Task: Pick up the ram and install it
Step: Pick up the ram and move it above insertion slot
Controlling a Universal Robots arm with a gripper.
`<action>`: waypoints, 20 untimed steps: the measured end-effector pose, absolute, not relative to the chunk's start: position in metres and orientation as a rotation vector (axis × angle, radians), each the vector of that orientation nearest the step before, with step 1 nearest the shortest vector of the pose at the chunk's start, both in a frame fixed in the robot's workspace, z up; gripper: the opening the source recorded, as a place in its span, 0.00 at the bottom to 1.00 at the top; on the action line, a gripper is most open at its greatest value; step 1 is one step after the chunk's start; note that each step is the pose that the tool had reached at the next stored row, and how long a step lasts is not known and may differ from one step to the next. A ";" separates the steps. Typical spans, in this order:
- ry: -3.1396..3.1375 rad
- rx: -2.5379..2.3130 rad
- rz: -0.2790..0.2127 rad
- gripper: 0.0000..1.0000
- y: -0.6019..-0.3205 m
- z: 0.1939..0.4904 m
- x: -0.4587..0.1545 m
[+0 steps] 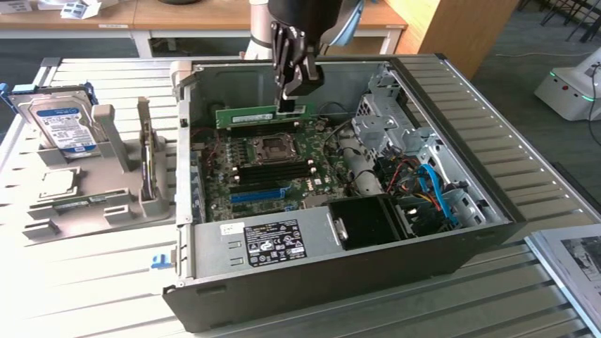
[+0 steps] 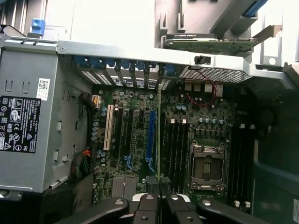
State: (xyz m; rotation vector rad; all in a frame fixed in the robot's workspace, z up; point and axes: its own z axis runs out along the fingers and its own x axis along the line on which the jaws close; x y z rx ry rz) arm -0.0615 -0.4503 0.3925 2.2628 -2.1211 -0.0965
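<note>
Plainly, my hand [image 1: 287, 104] pinched the ram [image 1: 244, 113] by one end, above the motherboard [image 1: 222, 189]; I read its long axis stretching toward the exterior view's left, parallel to the slots [image 1: 272, 170] below.

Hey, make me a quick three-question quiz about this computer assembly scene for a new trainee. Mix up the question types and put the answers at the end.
1. Multiple choice: what is the gripper shut on? A) the ram B) a screwdriver C) a fan
2. True or false: the hard drive stands in a grey holder outside the computer case.
3. Fill in: the motherboard has a white slot and a longer slot coloured ___.
Key: 1 A; 2 true; 3 blue.
</note>
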 end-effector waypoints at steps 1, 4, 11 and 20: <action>-2.123 2.265 -0.092 0.12 -0.450 0.392 -0.062; -2.127 2.272 -0.080 0.12 -0.450 0.392 -0.062; -2.129 2.277 -0.072 0.12 -0.450 0.392 -0.062; -2.140 2.268 -0.072 0.12 -0.442 0.392 -0.062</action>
